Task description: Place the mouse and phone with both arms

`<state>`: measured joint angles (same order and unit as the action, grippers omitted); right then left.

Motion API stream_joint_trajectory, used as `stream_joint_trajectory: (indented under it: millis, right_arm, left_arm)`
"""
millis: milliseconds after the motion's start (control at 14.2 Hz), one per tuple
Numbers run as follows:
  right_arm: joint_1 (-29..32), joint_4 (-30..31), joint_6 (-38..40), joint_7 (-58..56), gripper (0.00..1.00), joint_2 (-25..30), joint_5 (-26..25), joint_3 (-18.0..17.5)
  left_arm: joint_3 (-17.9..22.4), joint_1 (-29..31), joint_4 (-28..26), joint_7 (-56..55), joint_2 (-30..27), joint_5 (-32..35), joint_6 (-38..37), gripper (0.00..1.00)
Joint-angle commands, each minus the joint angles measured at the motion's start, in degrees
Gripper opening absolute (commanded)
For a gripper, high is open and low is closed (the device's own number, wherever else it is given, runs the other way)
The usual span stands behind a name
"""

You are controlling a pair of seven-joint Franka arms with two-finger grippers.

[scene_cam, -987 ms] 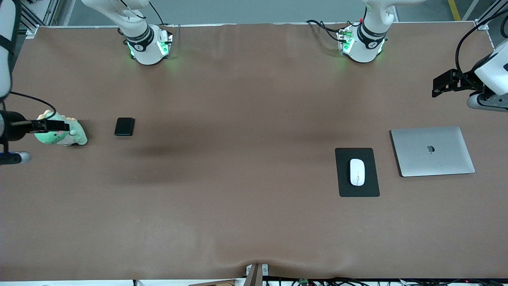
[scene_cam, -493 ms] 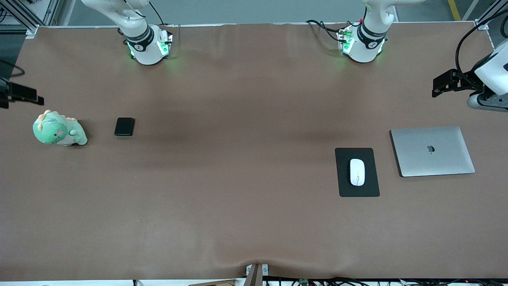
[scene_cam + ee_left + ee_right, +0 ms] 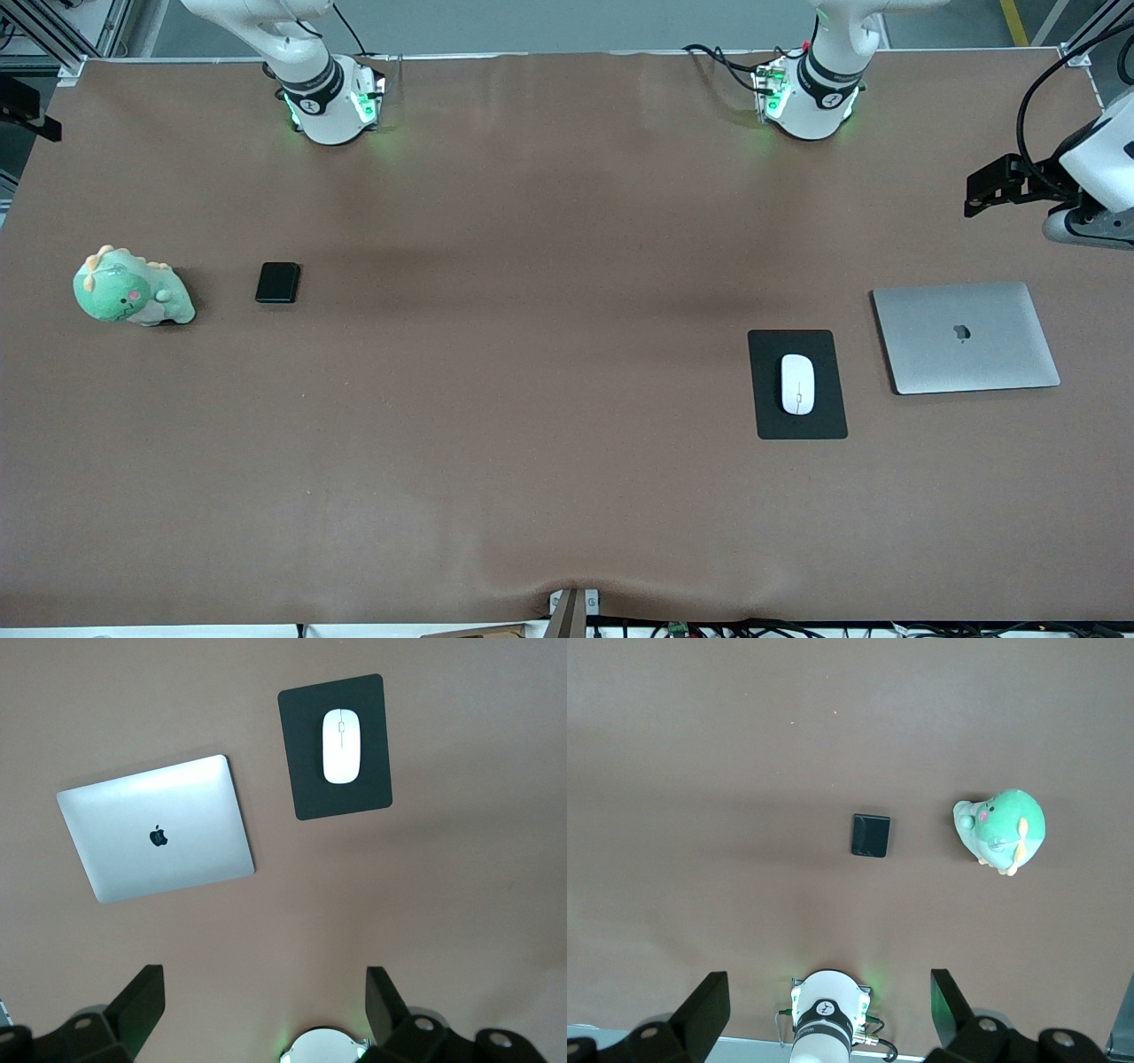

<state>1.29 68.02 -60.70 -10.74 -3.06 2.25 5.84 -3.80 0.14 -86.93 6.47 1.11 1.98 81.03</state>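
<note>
**Mouse on its pad, phone flat by the toy, both grippers high with fingers apart**

Brown table [image 3: 549,461]. Closed silver laptop [image 3: 966,337] at the left arm's end. Just beside it, toward the table's middle, black mouse pad [image 3: 797,384] with the white mouse [image 3: 797,384] centred on it, long axis parallel to the pad's long side.

Right arm's end: green dinosaur plush [image 3: 131,291], and near it the small black phone [image 3: 277,283], flat on the table.

Left gripper [image 3: 266,1005] hangs high over the table near the laptop, fingers spread, nothing between them; the mouse is nearer this arm. Right gripper [image 3: 830,1005] also high, fingers spread, nothing held, looking down on phone and plush; the phone is nearer this arm.

Judgement: mouse lies as placed; the phone's target is not evident.
</note>
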Motion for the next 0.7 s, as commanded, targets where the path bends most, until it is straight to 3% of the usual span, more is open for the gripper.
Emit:
stream_joint_trajectory:
  millis: [0,211,493,634]
  right_arm:
    - [1.78,3.44,-0.91,-0.42,1.00,3.58,-0.67,-1.27]
    - [3.71,5.19,-1.79,-0.51,1.00,4.73,-0.84,-1.18]
    - [3.54,15.62,-10.11,-0.59,1.00,10.86,-3.30,-3.01]
    - [3.54,16.27,-11.80,-0.68,1.00,10.54,-5.58,-3.81]
  left_arm:
    - [-0.16,0.38,1.15,0.21,0.48,-1.19,-0.08,1.00]
    - [-0.16,0.38,1.15,0.21,0.48,-1.19,-0.08,1.00]
    - [-0.16,0.38,1.15,0.21,0.48,-1.19,-0.08,1.00]
    - [-0.16,0.38,1.15,0.21,0.48,-1.19,-0.08,1.00]
